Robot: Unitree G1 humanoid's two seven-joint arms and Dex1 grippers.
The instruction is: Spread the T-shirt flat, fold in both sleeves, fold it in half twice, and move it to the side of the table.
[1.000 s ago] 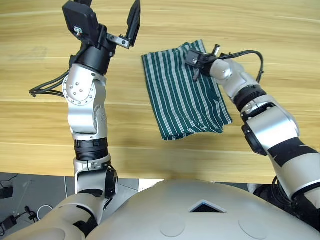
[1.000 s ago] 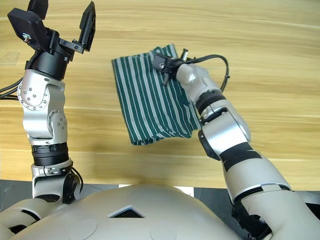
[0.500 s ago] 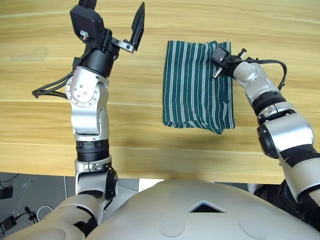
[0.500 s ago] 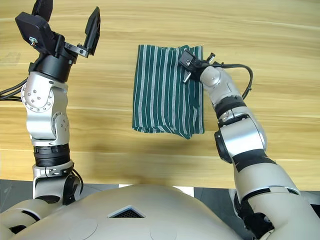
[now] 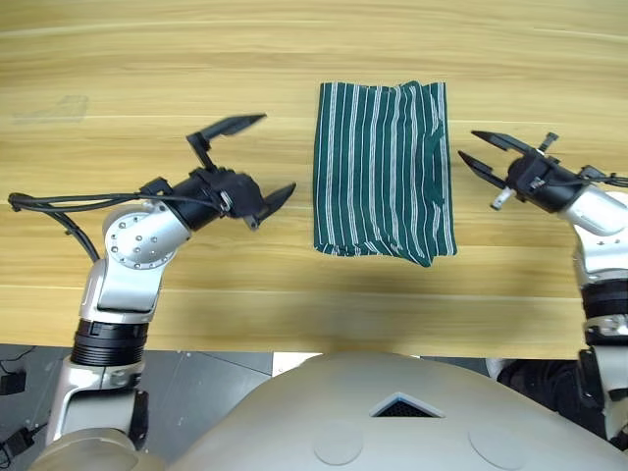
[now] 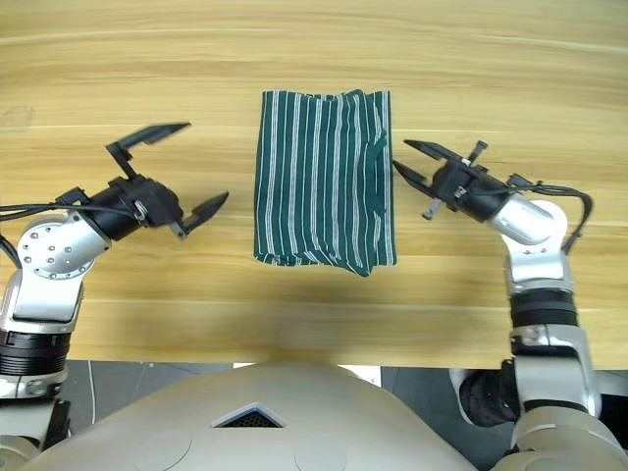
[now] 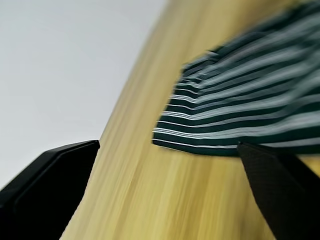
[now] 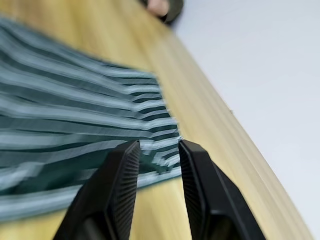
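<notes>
We've got the folded T-shirt (image 5: 381, 172) lying flat on the table (image 5: 118, 59), right between our two grippers. Left gripper (image 5: 278, 152) is spread wide near one edge, and right gripper (image 5: 468, 145) has its fingers parted just beside the other.

I see the green T-shirt (image 5: 383, 172) with thin white stripes, folded into a compact rectangle, lying flat on the wooden table (image 5: 147, 59), slightly right of centre
</notes>
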